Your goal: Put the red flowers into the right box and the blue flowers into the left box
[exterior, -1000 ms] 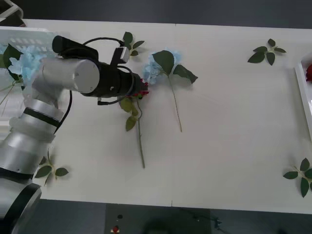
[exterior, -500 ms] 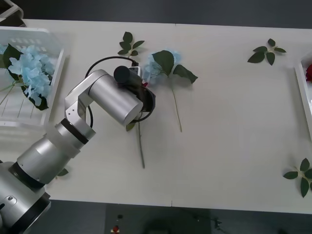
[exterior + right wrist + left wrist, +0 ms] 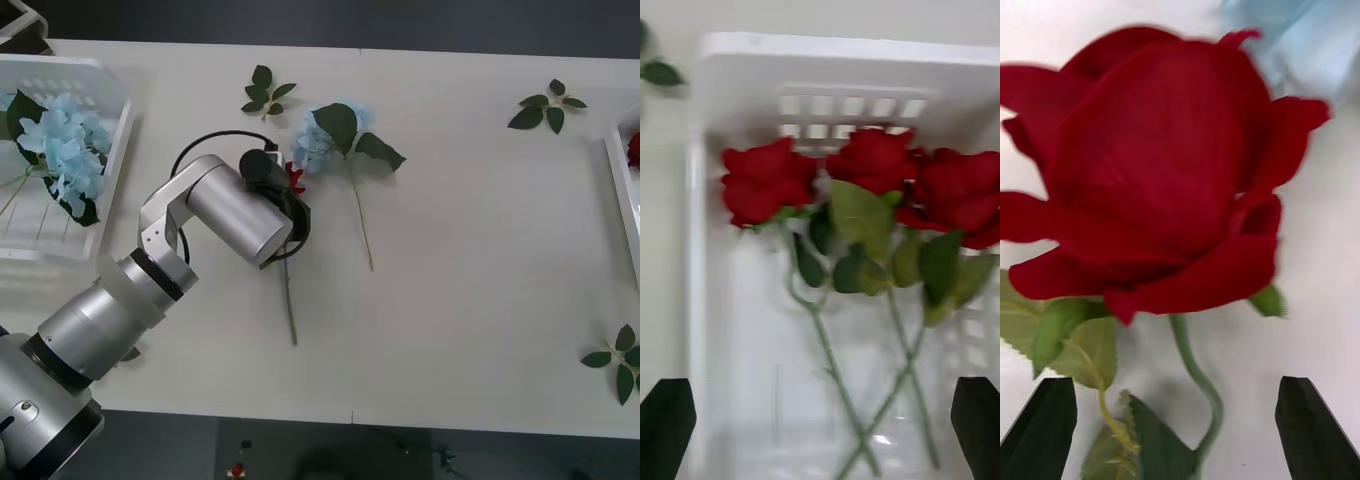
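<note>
**A:** Start near the robot. Where is the loose deep-red artificial rose [image 3: 1157, 180] against the left gripper [image 3: 1178, 427]?

**B:** Right under it. In the left wrist view the bloom sits just ahead of the two black fingers [image 3: 1039, 429], which stand spread wide at either side of the thin green stem [image 3: 1196, 375], touching nothing. The left gripper is released, holding nothing.

**A:** And from the front?

**B:** The silver left arm [image 3: 215, 205] covers most of that rose; only a sliver of red petals [image 3: 294, 179] peeks out beside the wrist, with the stem [image 3: 288, 305] running back toward the robot on the white table [image 3: 470, 250].

**A:** Anything else next to the rose?

**B:** Just beyond it lies a pale sky-blue fluffy flower cluster [image 3: 318, 140] with big green leaves. The left wrist view catches it only as a blue blur.

**A:** The boxes?

**B:** Far to the left of the rose, the white slotted plastic basket [image 3: 110, 150] holds blue flowers [image 3: 62, 140]. Far to the right, the white box is cut off to a thin rim [image 3: 618, 195].

**A:** So its contents are hidden?

**B:** Not in the right wrist view: three red roses [image 3: 876, 161] lie inside, stems crossing. The right gripper [image 3: 820, 427] hangs above it, fingers [image 3: 666, 420] apart and empty.
</note>
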### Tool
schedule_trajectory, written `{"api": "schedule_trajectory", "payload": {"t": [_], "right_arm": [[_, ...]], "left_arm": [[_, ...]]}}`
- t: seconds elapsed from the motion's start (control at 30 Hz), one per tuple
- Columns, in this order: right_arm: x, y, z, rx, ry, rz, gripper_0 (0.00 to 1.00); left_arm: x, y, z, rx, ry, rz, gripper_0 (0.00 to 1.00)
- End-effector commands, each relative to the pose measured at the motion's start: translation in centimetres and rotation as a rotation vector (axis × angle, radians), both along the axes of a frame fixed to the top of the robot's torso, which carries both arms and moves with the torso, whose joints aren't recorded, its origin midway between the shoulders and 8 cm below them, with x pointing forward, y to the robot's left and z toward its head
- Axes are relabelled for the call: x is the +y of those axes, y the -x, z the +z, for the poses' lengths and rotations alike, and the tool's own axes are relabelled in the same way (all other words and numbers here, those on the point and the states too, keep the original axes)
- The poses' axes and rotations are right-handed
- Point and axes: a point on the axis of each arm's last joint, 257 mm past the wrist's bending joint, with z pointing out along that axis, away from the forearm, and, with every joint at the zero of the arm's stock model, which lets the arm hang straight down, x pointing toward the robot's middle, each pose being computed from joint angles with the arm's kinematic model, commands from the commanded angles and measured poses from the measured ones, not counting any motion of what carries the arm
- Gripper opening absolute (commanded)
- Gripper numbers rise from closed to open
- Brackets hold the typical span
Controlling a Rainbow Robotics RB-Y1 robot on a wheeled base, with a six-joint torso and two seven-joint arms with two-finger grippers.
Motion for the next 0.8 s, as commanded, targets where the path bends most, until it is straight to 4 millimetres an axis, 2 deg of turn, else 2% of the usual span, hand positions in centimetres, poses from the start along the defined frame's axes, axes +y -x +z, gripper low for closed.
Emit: {"api": "schedule_trajectory", "payload": {"t": [0.03, 0.13, 0.2, 0.37, 0.47, 0.57, 0.6, 0.63, 0.67, 0.77, 0.8], "right_arm": [[7.4, -2.6, -0.6, -0.042, -0.172, 0.079, 1.00], [12.8, -4.1, -1.2, -0.054, -0.266, 0.145, 1.00], [16.1, -4.8, -1.4, -0.059, -0.301, 0.193, 1.00], [23.2, -6.2, -1.4, -0.078, -0.363, 0.304, 1.00], [26.6, -6.5, -1.5, -0.085, -0.378, 0.367, 1.00], [29.8, -6.5, -1.0, -0.115, -0.319, 0.494, 1.00], [31.0, -6.3, -0.5, -0.132, -0.305, 0.544, 1.00], [31.5, -6.2, -0.2, -0.141, -0.301, 0.568, 1.00], [33.2, -5.6, 0.4, -0.159, -0.307, 0.635, 1.00], [35.8, -3.7, 1.6, -0.171, -0.353, 0.766, 1.00], [36.4, -3.3, 1.8, -0.174, -0.365, 0.795, 1.00]], "left_arm": [[-0.5, -0.8, 1.3, -0.023, -0.012, -0.023, 0.75], [-0.1, -0.8, 0.9, -0.017, -0.020, -0.020, 0.65], [0.1, -0.9, 0.6, -0.013, -0.022, -0.017, 0.62], [0.3, -1.2, 0.0, -0.016, -0.010, -0.019, 0.60], [0.6, -1.3, -0.6, -0.007, -0.014, -0.014, 0.60], [1.0, -1.4, -1.9, -0.009, -0.029, -0.025, 0.59], [1.0, -1.4, -2.4, -0.013, -0.029, -0.030, 0.46], [1.1, -1.5, -2.6, -0.014, -0.031, -0.031, 0.38], [1.0, -1.5, -2.9, -0.016, -0.032, -0.034, 0.21], [1.1, -1.5, -2.9, -0.014, -0.028, -0.035, 0.02], [1.0, -1.5, -2.9, -0.013, -0.027, -0.035, 0.00]]}}
